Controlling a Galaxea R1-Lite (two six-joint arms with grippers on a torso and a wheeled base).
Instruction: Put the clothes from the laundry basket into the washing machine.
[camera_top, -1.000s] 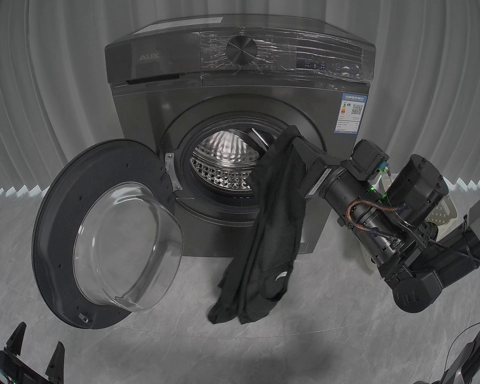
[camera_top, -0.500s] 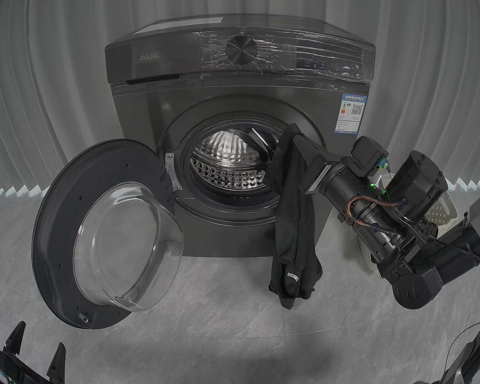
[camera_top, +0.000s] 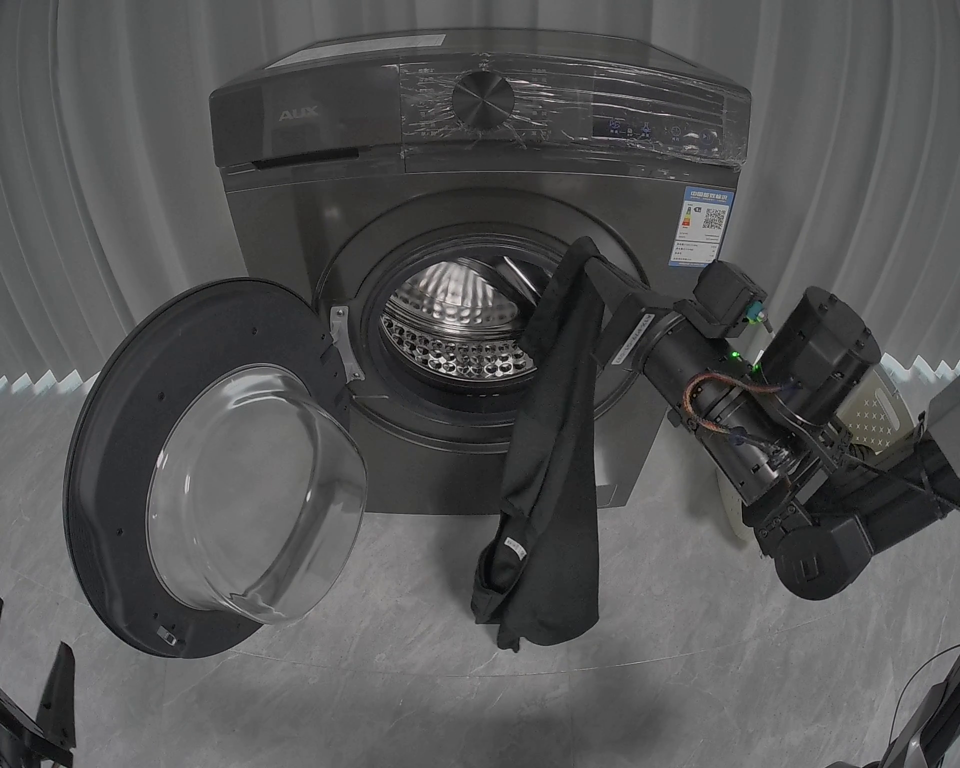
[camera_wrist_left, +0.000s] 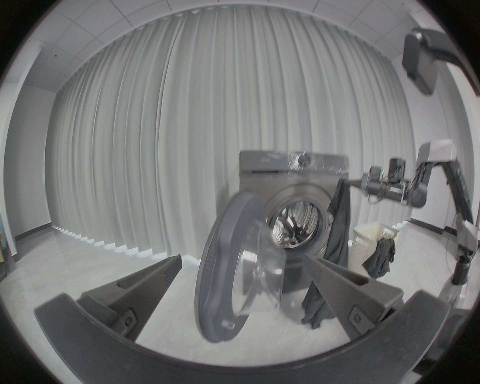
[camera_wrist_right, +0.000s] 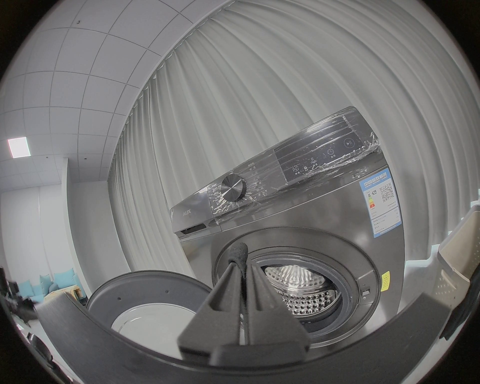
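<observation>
The grey washing machine (camera_top: 480, 150) stands with its round door (camera_top: 220, 470) swung open to the left, and the steel drum (camera_top: 455, 320) is bare inside. My right gripper (camera_top: 592, 265) is at the right rim of the drum opening, shut on the top of a long black garment (camera_top: 550, 470). The garment hangs down in front of the machine almost to the floor. In the right wrist view the fingers (camera_wrist_right: 225, 310) are pressed together with black cloth (camera_wrist_right: 239, 252) at their tips. My left gripper (camera_wrist_left: 241, 262) is low at the near left, open and holding nothing.
A pale laundry basket (camera_top: 885, 415) stands to the right of the machine behind my right arm; in the left wrist view the basket (camera_wrist_left: 367, 237) has a dark garment (camera_wrist_left: 381, 257) draped over its rim. Grey tiled floor (camera_top: 400, 700) and curtains surround the machine.
The hanging garment swung right, then back left. My right arm rose slightly toward the drum opening. The left gripper rose at the edge of the head view.
</observation>
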